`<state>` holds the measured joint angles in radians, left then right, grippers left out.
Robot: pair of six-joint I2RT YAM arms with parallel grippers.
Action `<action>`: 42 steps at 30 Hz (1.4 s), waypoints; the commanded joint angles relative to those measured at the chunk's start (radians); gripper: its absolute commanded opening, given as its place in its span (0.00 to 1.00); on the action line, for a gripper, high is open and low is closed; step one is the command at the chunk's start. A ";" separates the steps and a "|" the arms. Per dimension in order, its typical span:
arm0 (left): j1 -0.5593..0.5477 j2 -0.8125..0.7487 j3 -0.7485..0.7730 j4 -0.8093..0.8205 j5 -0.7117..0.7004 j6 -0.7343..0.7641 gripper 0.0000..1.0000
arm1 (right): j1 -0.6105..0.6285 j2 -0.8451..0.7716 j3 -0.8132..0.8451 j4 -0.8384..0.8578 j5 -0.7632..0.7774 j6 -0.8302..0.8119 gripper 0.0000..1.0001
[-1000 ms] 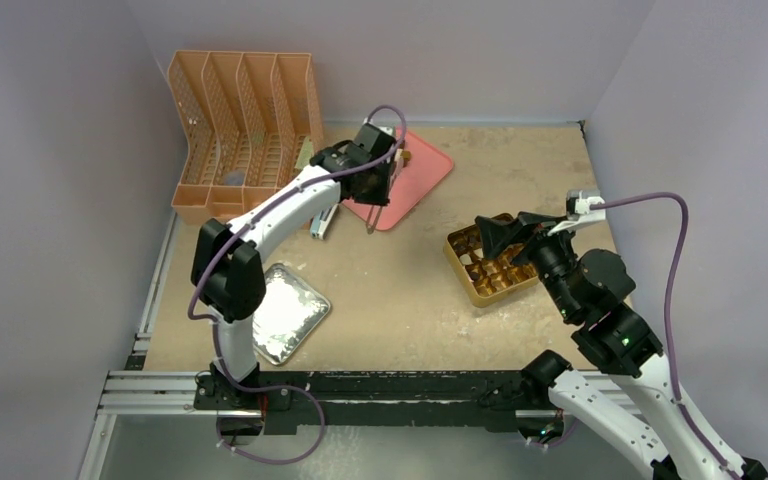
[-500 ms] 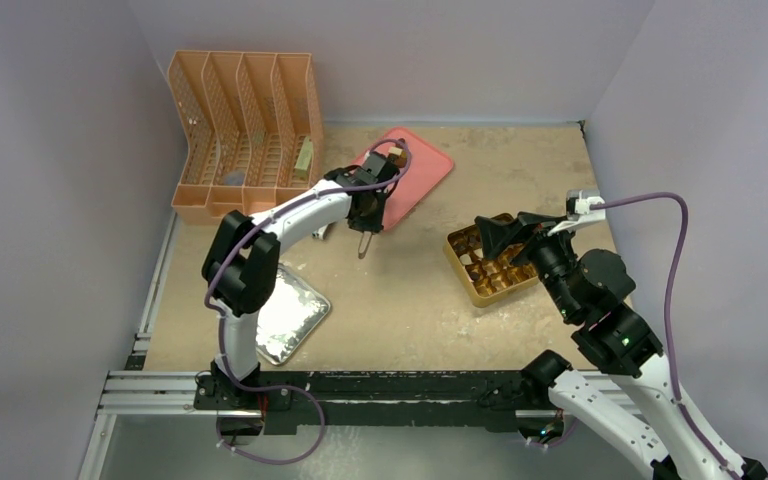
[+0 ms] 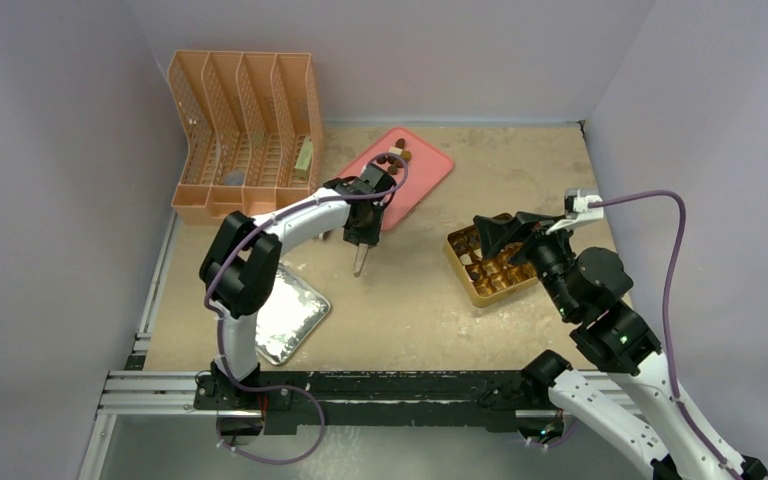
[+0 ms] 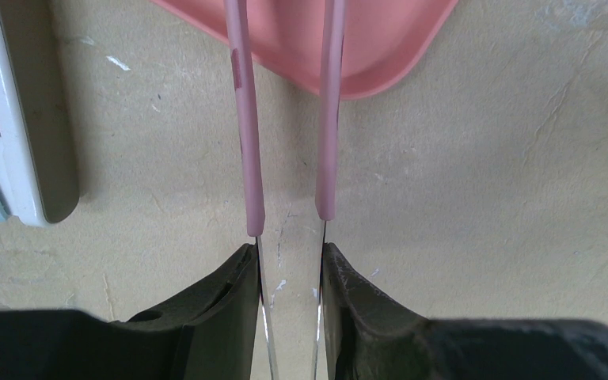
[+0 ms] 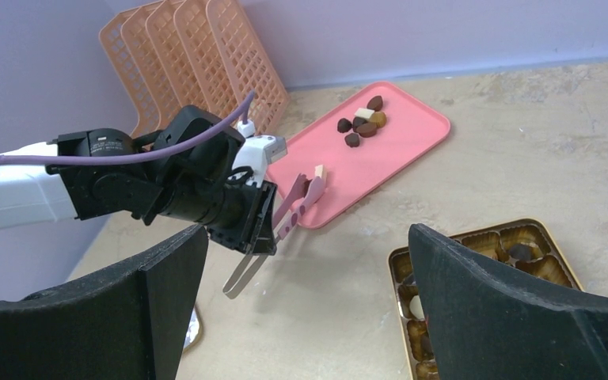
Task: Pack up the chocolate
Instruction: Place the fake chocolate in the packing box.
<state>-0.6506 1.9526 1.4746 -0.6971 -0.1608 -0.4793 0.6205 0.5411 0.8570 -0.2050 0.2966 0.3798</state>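
My left gripper [image 3: 363, 228] is shut on a pair of pink-tipped metal tweezers [image 4: 245, 142], by the near corner of the pink tray [image 3: 425, 175]. In the right wrist view a pale cream chocolate piece [image 5: 319, 172] sits at the tweezers' tips [image 5: 297, 198]; I cannot tell whether it is pinched or lying on the tray. Several more chocolate pieces [image 5: 362, 123] lie at the tray's far end [image 3: 397, 157]. The gold gridded box [image 3: 457, 262] holds several pieces [image 5: 520, 252]. My right gripper [image 3: 505, 232] hovers open over the box with nothing between its fingers.
An orange file rack [image 3: 245, 130] stands at the back left. A crumpled foil tray [image 3: 285, 312] lies near the left arm's base. A white and blue object [image 4: 24, 142] lies on the table just left of the left gripper.
The left arm has swung from over the pink tray toward the near side and the table's middle, carrying the tweezers. The right arm has not moved.
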 commanded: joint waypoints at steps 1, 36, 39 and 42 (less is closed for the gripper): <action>-0.006 -0.079 0.000 0.030 0.012 -0.015 0.31 | -0.002 0.008 -0.003 0.053 -0.007 0.009 0.99; -0.017 -0.108 -0.056 0.028 0.040 -0.074 0.33 | -0.002 -0.003 -0.006 0.056 -0.005 0.016 0.99; -0.018 -0.113 -0.054 0.036 0.042 -0.075 0.26 | -0.001 -0.003 -0.006 0.054 -0.005 0.015 0.99; -0.017 -0.135 -0.048 0.038 0.033 -0.078 0.22 | -0.002 -0.006 -0.006 0.050 -0.005 0.016 0.99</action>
<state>-0.6636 1.8900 1.4151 -0.6952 -0.1280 -0.5404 0.6205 0.5419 0.8482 -0.2047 0.2962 0.3859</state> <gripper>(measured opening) 0.251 0.987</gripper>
